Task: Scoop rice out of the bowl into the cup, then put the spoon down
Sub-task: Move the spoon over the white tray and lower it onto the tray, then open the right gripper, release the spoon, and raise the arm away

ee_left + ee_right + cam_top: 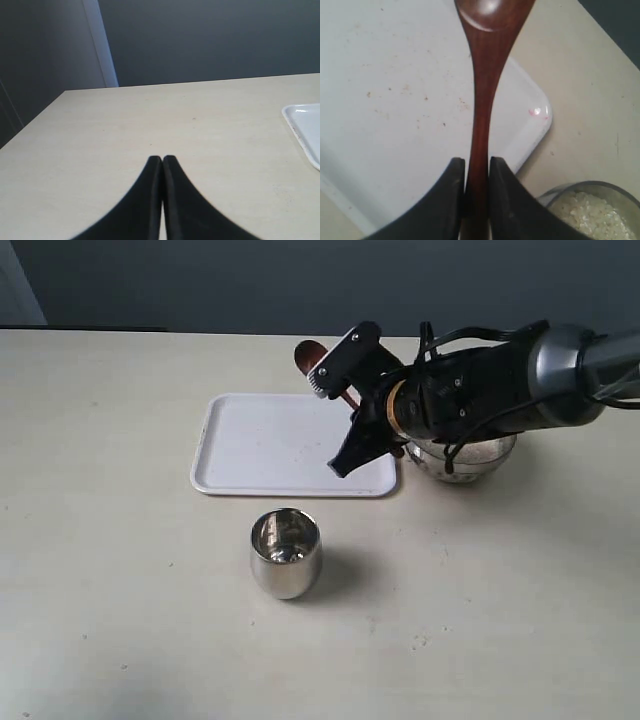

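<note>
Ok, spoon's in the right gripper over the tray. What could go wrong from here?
1. The right gripper pinches the spoon only on its thin handle, well back from the head; pushing into the rice could twist it in the grip.
2. The cup is narrow, rounded and stands free on the table; grains may miss it, or a bump could tip it.
3. The right arm hangs close over the bowl and could knock it.
</note>
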Robot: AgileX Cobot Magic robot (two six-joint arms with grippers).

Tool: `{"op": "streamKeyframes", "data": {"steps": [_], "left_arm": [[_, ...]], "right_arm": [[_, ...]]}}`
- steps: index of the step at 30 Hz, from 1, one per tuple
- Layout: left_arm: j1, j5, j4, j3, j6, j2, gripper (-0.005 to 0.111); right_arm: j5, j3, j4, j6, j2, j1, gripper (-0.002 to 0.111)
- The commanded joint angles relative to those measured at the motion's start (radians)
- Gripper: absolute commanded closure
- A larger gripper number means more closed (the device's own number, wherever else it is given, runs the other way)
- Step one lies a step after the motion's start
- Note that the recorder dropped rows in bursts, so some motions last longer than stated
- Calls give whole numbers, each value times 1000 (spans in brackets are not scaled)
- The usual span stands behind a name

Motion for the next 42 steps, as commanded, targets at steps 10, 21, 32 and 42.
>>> {"op": "streamKeyframes", "data": {"steps": [10,21,32,42], "left_arm": [[-5,-11,5,-3,-5,-4,106],[-5,-11,5,-3,-5,-4,106],[-5,-11,5,-3,-5,-4,106],[-5,-11,5,-3,-5,-4,106]], "right_arm": [[16,-4,47,-5,-4,24,67],[608,-4,298,-46,-338,162,108],[782,-2,609,-101,-720,314,108],[1021,-2,702,-101,-922,342,108]]}}
